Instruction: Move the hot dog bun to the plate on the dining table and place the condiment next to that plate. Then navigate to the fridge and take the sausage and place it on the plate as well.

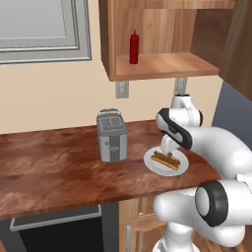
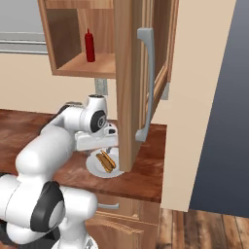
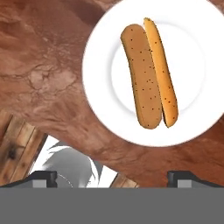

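The hot dog bun (image 1: 165, 159) (image 2: 105, 161) (image 3: 148, 74), tan-orange and split lengthwise, lies on a round white plate (image 1: 149, 162) (image 2: 92, 166) (image 3: 98, 100) on the reddish-brown countertop. My gripper (image 3: 113, 177) (image 1: 169, 149) hangs just above this plate, pointing down, open and holding nothing; in the hand view the bun sits ahead of the fingertips (image 3: 43, 177). The condiment (image 1: 134, 47) (image 2: 89, 45), a slim red bottle, stands upright on the shelf of the open wall cabinet above. The dining table, its plate and the sausage are out of view.
A metal toaster (image 1: 112, 135) stands left of the white plate. The open cabinet door (image 2: 131, 82) with its grey handle hangs high above the counter. A dark oven (image 1: 59, 231) sits under the counter. A tall dark grey unit (image 2: 223, 97) stands at the right.
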You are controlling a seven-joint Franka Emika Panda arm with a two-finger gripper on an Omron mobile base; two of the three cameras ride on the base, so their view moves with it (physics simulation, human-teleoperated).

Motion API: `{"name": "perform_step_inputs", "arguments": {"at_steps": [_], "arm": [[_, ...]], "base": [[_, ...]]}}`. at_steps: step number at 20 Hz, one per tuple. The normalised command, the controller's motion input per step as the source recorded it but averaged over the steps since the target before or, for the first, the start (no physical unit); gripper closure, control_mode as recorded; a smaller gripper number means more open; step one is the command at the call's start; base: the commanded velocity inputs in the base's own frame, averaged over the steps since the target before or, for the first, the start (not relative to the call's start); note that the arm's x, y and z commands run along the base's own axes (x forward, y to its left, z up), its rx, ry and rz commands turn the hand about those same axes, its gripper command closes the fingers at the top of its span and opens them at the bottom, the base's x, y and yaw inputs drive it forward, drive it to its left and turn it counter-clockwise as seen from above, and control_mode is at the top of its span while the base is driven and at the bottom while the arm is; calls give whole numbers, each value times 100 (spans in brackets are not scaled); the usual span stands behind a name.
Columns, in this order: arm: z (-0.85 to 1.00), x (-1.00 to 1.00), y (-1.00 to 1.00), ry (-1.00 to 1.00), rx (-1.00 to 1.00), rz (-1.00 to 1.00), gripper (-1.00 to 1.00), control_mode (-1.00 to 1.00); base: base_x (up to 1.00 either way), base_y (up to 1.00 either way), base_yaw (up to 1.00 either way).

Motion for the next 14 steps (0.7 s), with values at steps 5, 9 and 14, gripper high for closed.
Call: {"name": "perform_step_inputs", "arguments": {"at_steps": [5,9,14], "arm": [[-42,5,0,0,0,0,-100,-100],[-33,5,-1,0,0,0,-100,-100],[-17,16,-4,-1,0,0,-100,-100]], "base": [[0,0,0],[0,0,0],[0,0,0]]}}
